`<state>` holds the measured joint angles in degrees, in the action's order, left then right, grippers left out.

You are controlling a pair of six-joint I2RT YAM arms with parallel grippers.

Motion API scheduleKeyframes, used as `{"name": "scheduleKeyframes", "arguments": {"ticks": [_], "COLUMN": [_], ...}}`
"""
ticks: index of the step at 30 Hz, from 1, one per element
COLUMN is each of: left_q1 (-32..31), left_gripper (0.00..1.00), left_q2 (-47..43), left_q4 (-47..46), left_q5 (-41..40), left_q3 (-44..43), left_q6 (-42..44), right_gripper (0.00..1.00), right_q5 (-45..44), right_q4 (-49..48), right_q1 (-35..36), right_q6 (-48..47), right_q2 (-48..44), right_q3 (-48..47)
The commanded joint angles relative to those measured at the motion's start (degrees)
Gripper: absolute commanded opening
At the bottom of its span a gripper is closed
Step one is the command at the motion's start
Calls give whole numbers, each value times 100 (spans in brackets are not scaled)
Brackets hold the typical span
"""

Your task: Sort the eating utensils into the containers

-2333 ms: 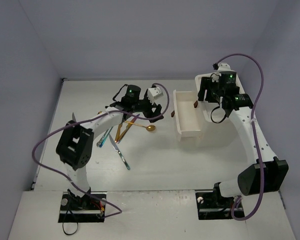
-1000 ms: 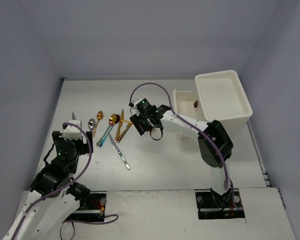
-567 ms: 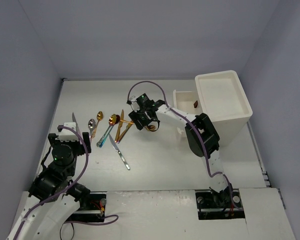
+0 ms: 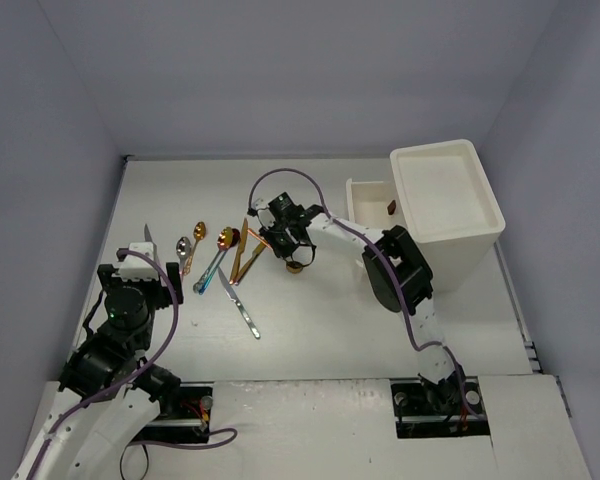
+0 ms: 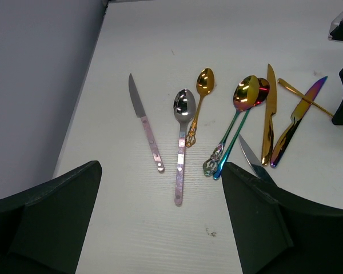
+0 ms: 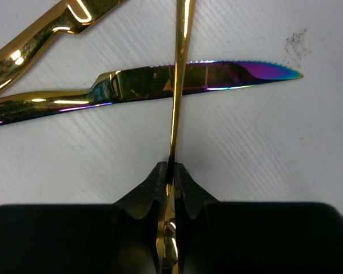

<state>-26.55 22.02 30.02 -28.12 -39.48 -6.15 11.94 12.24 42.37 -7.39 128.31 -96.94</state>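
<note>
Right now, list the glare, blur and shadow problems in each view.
Right wrist view: hard white glints on the gold handle held by the right gripper and on the iridescent knife; the gripper is dark and soft-edged. Left wrist view: the silver spoon mirrors the light, and the left gripper looms dark and blurred. Top external view: even light, faint shadows on the table.

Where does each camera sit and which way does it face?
Top external: high behind the robot, looking down on the white table; left arm, right arm.
Left wrist: looks forward-down over the metal cutlery; open left tool frames it.
Right wrist: close above the table; shut right tool pinches a slim gold utensil handle.
Shared: both wrists show the iridescent metal knife.
</note>
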Motion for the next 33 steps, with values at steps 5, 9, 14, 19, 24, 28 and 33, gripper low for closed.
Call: {"name": "scheduleKeyframes", "arguments": {"ticks": [5, 9, 14, 19, 24, 28, 33], "left_q1": [53, 62, 71, 79, 104, 132, 132], "left_gripper": [83, 83, 83, 83, 83, 83, 83], "left_q2": [86, 39, 39, 57, 63, 83, 109], "left_q4": [-402, -404, -409, -413, -411, -418, -452], "left_q5": [59, 70, 62, 70, 35, 43, 69], "left_q3": [-15, 6, 29, 41, 46, 37, 81], "left_q6": [88, 70, 58, 53, 35, 26, 26], "right_gripper": [0, 0, 0, 0, 0, 0, 0], "right_q5": [-426, -985, -2282, -2657, -2684, -2749, -2967], "right_q4": [234, 235, 249, 262, 264, 262, 254], "right_q1": [270, 368, 262, -445, -1016, -1273, -1523], "right_q6": [165, 667, 1082, 1453, 1511, 1843, 2055], "right_q2": [-1282, -2121, -2980, -3504, -3737, -3839, -3953], "right_q3": [657, 758, 849, 1127, 1531, 1815, 2129]}}
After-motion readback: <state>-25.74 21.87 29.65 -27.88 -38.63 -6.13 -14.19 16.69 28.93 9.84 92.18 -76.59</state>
